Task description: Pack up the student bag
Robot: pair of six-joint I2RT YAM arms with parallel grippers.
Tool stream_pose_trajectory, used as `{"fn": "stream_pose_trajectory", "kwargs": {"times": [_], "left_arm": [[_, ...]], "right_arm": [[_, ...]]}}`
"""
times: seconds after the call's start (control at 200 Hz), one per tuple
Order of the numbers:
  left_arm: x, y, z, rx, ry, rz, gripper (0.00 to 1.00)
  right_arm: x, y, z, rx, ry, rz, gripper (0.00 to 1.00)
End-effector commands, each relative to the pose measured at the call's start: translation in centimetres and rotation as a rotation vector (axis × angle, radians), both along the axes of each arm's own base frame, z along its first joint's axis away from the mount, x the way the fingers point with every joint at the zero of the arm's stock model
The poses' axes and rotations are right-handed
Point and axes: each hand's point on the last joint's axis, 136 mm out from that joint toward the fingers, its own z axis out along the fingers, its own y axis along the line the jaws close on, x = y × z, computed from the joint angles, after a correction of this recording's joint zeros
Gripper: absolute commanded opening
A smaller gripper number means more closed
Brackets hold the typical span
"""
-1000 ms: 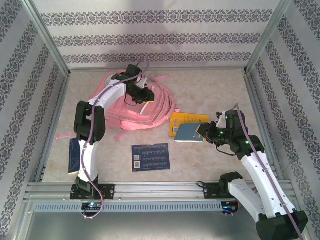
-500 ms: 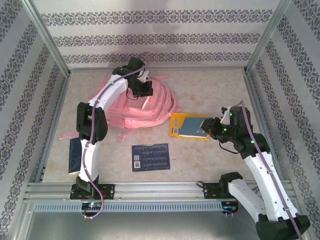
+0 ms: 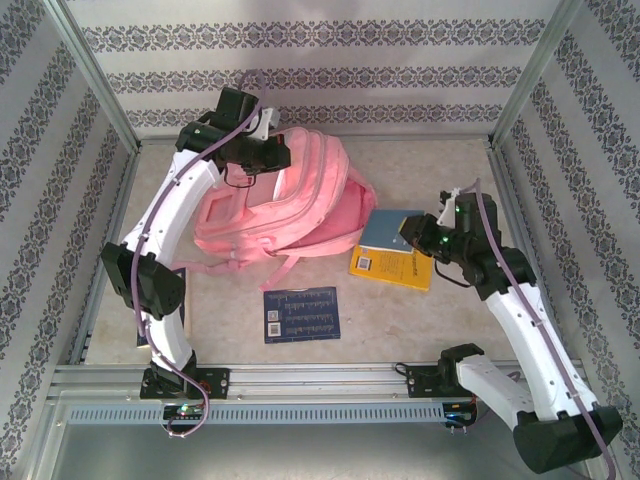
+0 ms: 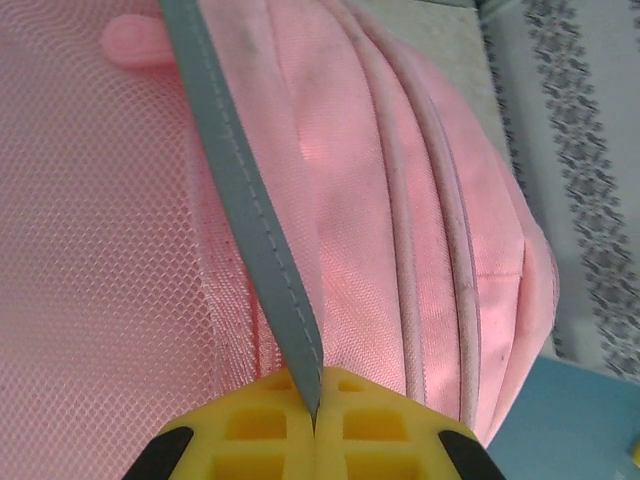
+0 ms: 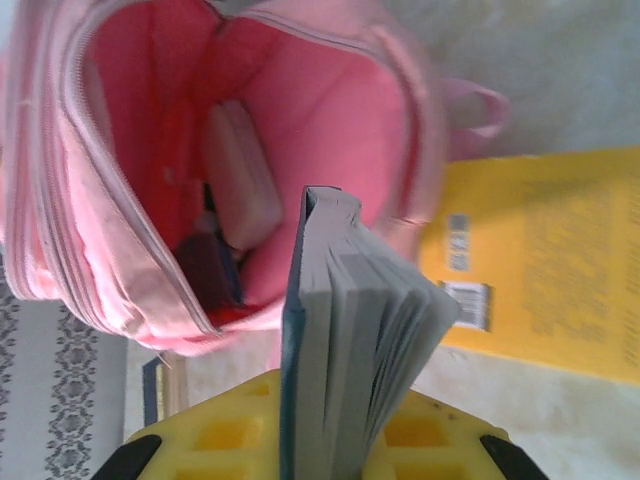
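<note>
The student bag, a large pink backpack, is held up at the back of the table with its open mouth facing right. My left gripper is at the bag's top, shut on a grey strap of the bag, with the yellow jaws pressed together on it. My right gripper is shut on a blue-covered book held cover-up, just right of the bag's mouth. A pale block lies inside the bag.
A yellow book lies flat under the right gripper, also seen in the right wrist view. A dark blue booklet lies front centre. Patterned walls and metal rails enclose the table.
The left gripper closed on the bag's strap and lifted the bag from a flat heap to standing open. The right gripper carried the blue book back toward the bag's mouth.
</note>
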Motion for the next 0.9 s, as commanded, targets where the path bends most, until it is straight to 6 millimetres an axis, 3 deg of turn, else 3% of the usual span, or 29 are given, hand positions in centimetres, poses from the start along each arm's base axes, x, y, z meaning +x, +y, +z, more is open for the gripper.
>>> {"fn": "stream_pose_trajectory", "kwargs": {"times": [0.0,0.09,0.26,0.525,0.894], "left_arm": [[-1.9,-1.3,6.6,-0.202,-0.123,-0.106,0.0],[-2.0,-1.4,7.9,-0.299,-0.13,-0.135,0.0],[-2.5,-1.8,10.3,-0.405,-0.164,-0.18,0.0],[-3.3,-2.4,11.3,-0.462,-0.174,-0.218,0.0],[-2.9,-2.8,13.1,-0.479,-0.223,-0.239,0.0]], "right_arm": [[2.6,2.6,4.3,0.123,-0.164,0.079,0.0],[3.9,4.4,4.9,0.198,-0.18,0.141,0.0],[5.7,6.5,3.7,0.255,-0.134,0.246,0.0],[7.4,11.8,2.2,0.309,-0.1,0.41,0.0],[11.5,22.8,-6.8,0.268,0.097,0.458,0.03]]}}
